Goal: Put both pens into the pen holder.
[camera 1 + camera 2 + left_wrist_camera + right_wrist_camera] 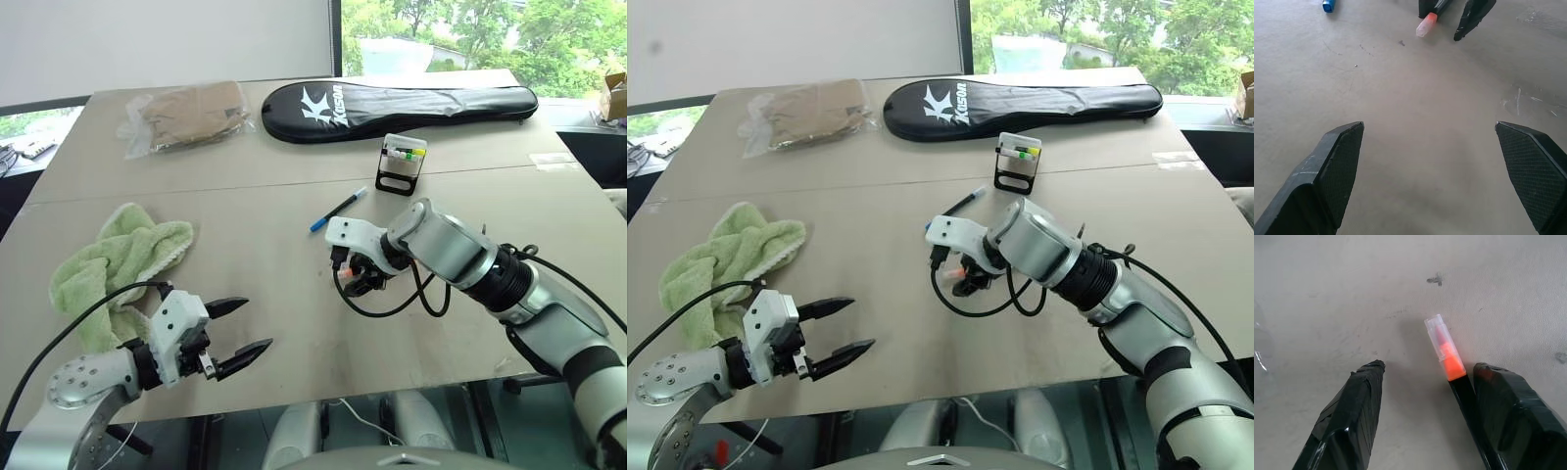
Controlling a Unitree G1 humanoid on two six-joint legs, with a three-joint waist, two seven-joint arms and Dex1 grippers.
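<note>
Here the blue-capped pen (pixel 338 210) lies aslant (flat) —

The orange marker (pixel 1451 363) has its back end hidden behind the right end effector (pixel 361 281). The blue pen (pixel 1328 5) is cut off by the edge.

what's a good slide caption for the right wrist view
Right gripper open around the orange-ended marker on the table.

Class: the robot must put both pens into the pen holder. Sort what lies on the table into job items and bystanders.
Job items: blue-capped pen, orange-ended marker, pen holder.
Bystanders: green towel, black racket bag, plastic-wrapped bundle.
</note>
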